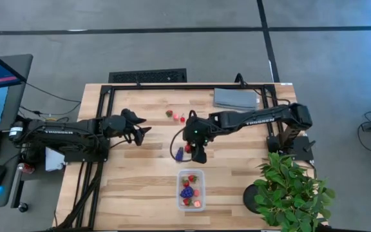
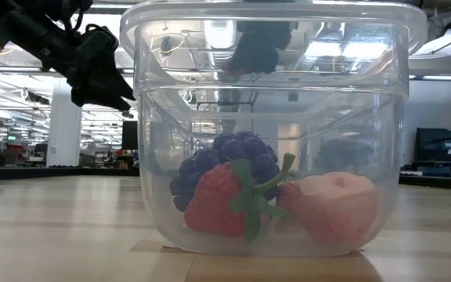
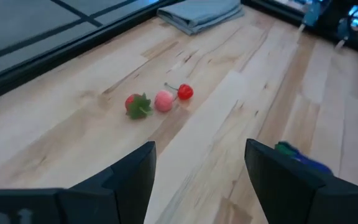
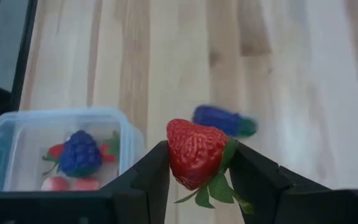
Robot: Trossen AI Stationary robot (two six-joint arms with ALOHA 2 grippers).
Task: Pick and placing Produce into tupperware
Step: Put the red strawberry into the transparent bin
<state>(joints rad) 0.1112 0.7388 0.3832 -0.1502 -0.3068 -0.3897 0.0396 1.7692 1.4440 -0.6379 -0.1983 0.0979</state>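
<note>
My right gripper (image 4: pixel 197 163) is shut on a red strawberry (image 4: pixel 191 148) and hangs over the table's middle (image 1: pixel 194 147), just beyond the tupperware (image 1: pixel 190 190). That clear container (image 4: pixel 48 134) rests on its base and holds a purple berry (image 2: pixel 229 160), a strawberry (image 2: pixel 218 200) and pink pieces (image 2: pixel 335 205). An elongated purple piece (image 4: pixel 219 121) lies on the wood beside the gripper. Three small pieces (image 3: pixel 161 101) lie farther back. My left gripper (image 3: pixel 197 168) is open, hovering left of centre (image 1: pixel 140 132) and touching nothing. My right gripper pinches the strawberry by its two opposite sides (image 4: pixel 174 155) between the two fingers, coming from above and pointing down. The fruit is lifted clear of the table, its green leaves (image 4: pixel 216 186) on the side nearer the wrist.
A folded grey cloth (image 1: pixel 237 98) lies at the far right of the table. A green potted plant (image 1: pixel 288 187) stands at the near right corner. Black frame rails (image 1: pixel 172 86) run along the far and side edges. Bare wood lies between the grippers and around the container.
</note>
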